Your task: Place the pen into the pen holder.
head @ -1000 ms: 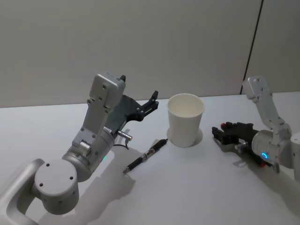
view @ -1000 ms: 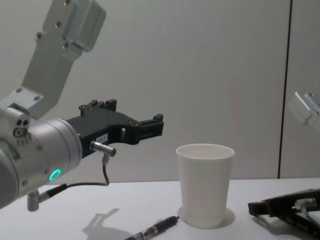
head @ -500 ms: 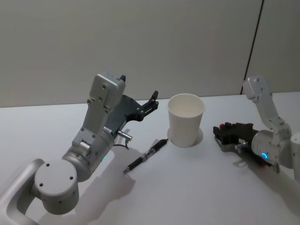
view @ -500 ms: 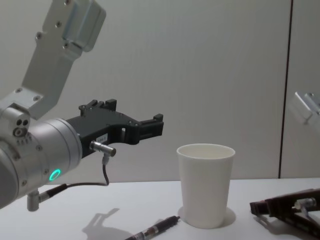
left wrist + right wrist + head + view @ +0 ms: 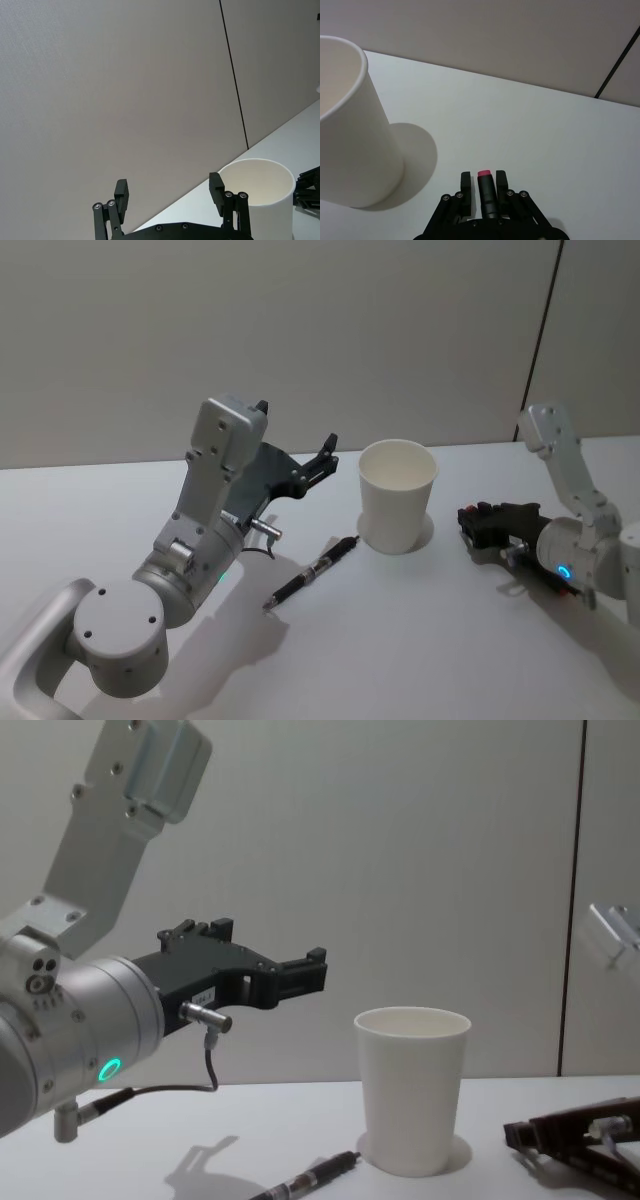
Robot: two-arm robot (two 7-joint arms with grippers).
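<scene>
Surface: a plain white table (image 5: 420, 640) is carrying everything, and soft shadows are falling beside each thing.
Room: a grey panelled wall (image 5: 300, 330) is rising straight behind the table's far edge, and a dark vertical seam (image 5: 540, 340) is running down it toward the far right corner.
Pen holder (image 5: 397, 502): a white tapered paper cup with a rolled rim. It is standing upright near the middle of the far edge, mouth up.
Pen (image 5: 312, 572): slim and black with a paler middle section. It is lying flat and slantwise, on the cup's left and toward the near edge, with its far end reaching almost to the cup's base.
Left gripper (image 5: 328, 454): is hovering above the table left of the cup and beyond the pen. Its fingers are spread wide, gripping nothing, and pointing toward the cup.
Right gripper (image 5: 472, 521): is sitting low over the table between the cup and the right edge. Its fingers (image 5: 465, 179) are closing around a pink-tipped dark stick (image 5: 485, 187).
</scene>
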